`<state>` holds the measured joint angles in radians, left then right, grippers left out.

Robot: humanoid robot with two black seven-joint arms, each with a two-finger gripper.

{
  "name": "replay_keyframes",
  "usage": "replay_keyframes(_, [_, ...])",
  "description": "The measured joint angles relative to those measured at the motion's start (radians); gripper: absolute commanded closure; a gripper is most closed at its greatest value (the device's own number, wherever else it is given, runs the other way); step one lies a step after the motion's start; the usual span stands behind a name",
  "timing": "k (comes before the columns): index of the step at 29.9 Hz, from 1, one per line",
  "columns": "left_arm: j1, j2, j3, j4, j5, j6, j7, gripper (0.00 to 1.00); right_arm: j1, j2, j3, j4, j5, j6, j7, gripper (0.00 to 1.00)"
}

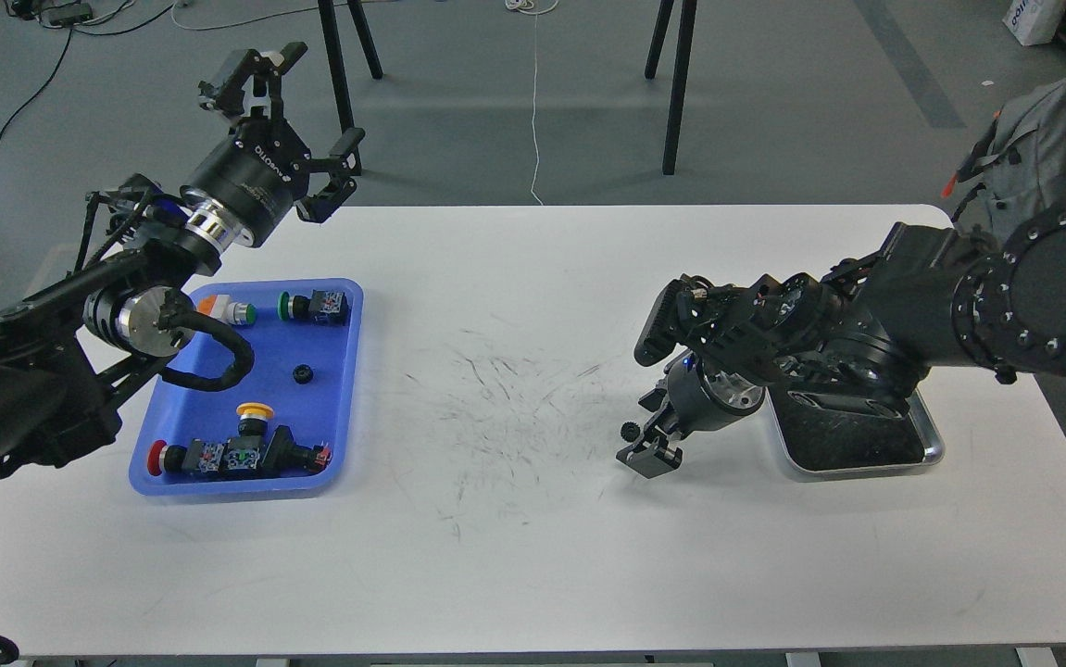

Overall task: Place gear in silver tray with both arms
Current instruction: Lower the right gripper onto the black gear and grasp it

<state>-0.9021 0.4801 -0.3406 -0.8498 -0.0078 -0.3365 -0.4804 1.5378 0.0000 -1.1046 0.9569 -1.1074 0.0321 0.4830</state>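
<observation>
A small black gear (pixel 628 431) sits low over the white table, right of centre, at the tip of my right gripper (pixel 641 437). That gripper points down and left. Its fingers are dark and close around the gear, and I cannot tell whether they clamp it. The silver tray (pixel 931 451) lies just right of that gripper, partly hidden by my right arm, and its visible dark bottom is bare. My left gripper (pixel 315 102) is raised above the table's far left edge, open and empty.
A blue plastic tray (pixel 347 389) at the left holds several push-button switches and a second small black gear (pixel 303 374). The scuffed table middle (pixel 495 398) separates the two trays. Stand legs are on the floor behind the table.
</observation>
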Motion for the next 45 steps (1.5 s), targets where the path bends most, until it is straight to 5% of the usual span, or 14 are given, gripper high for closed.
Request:
replay_keyframes(14, [0.006,0.001,-0.002,0.0,0.0,-0.001,-0.008,0.0,-0.01,0.0,-0.001,-0.025,0.0,-0.001,-0.001,0.53])
replay_keyframes(38, [0.014,0.016,-0.002,0.0,-0.001,-0.01,-0.008,0.0,-0.047,0.0,0.026,-0.058,0.005,-0.006,0.002,0.59])
replay_keyframes(45, [0.015,0.017,-0.002,0.0,-0.001,-0.01,-0.008,0.0,-0.048,0.0,0.019,-0.057,0.002,-0.002,0.006,0.78])
